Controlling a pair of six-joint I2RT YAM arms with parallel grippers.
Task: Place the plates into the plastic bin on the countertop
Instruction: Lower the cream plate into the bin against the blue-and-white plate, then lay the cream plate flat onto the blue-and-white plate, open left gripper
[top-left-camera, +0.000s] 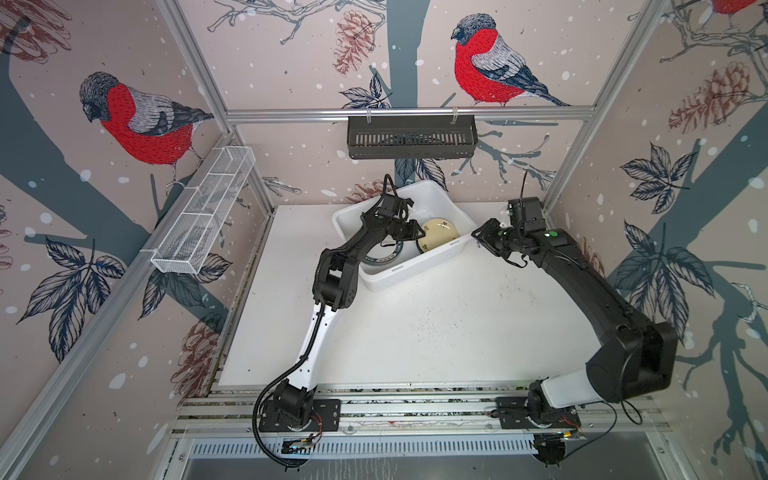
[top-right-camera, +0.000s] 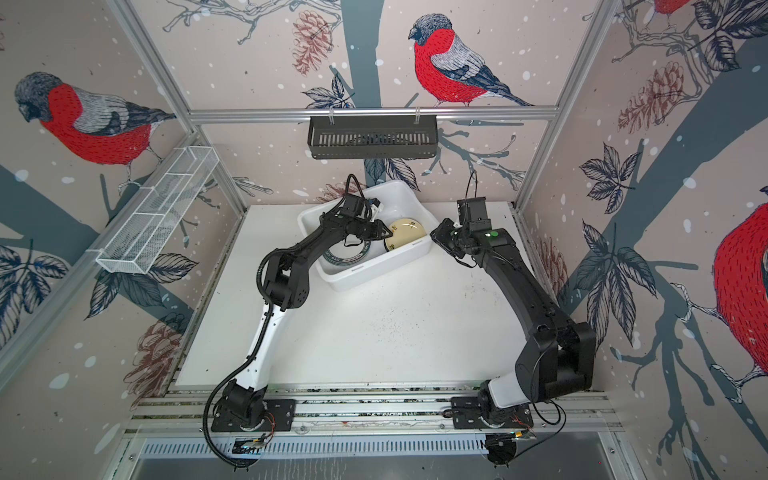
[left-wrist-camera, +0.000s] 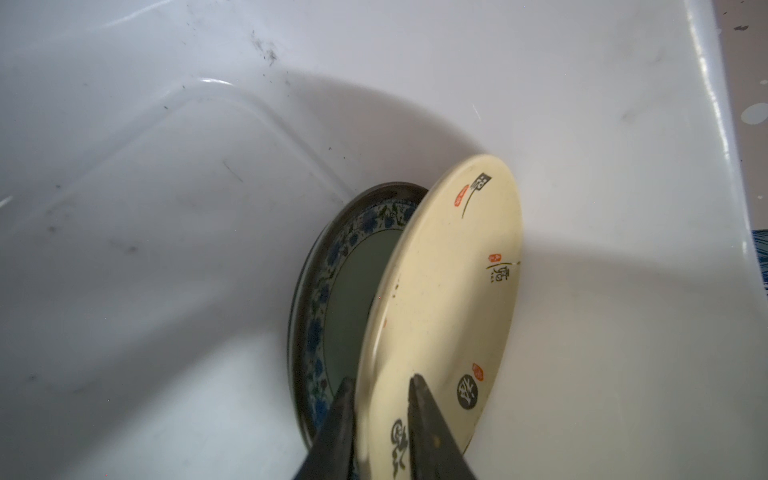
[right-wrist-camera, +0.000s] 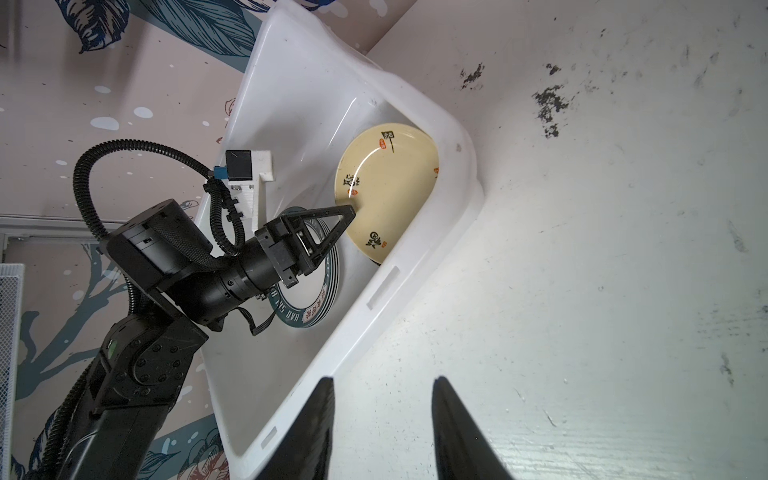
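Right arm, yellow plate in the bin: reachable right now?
Probably not cleanly: the right gripper sits outside the bin wall, and the left gripper straddles the rim of the yellow plate.

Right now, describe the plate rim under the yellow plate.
Teal plate: blue floral rim; left wrist view.

plastic bin (left-wrist-camera: 124, 249): glossy white plastic, smooth, a few dark scuffs. pale yellow plate (right-wrist-camera: 386, 187): glossy glaze with a bright highlight. tabletop (right-wrist-camera: 623, 249): matt white, smudged and scratched. wire-mesh basket (top-left-camera: 203, 216): white-coated metal mesh. slotted basket (top-left-camera: 411, 137): matt black. rails (top-left-camera: 415, 409): bare metal, dull sheen.
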